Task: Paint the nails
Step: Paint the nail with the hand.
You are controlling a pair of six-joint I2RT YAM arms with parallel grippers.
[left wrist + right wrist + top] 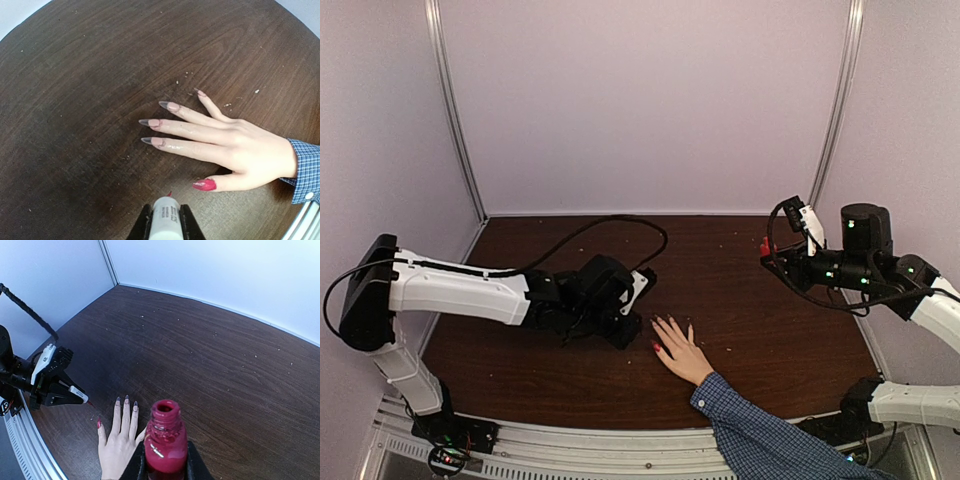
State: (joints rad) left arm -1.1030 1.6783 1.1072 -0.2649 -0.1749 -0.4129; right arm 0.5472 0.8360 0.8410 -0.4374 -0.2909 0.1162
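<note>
A light-skinned hand (240,150) in a blue checked sleeve (760,440) lies flat on the dark wooden table (750,330), fingers spread. Of the nails, the thumb nail (205,184) is glossy red. The index nail (152,141), middle nail (149,122) and ring nail (169,105) are bare pinkish with dark tips. My left gripper (166,210) is shut on a white brush cap (166,222); its red brush tip (169,193) hovers just left of the thumb nail. My right gripper (165,460), raised at the right, is shut on an open red polish bottle (166,440).
A black cable (620,222) loops across the back of the table behind the left arm. Pale walls close in three sides, and a metal rail (620,450) runs along the near edge. Small light specks (227,105) dot the wood near the fingers.
</note>
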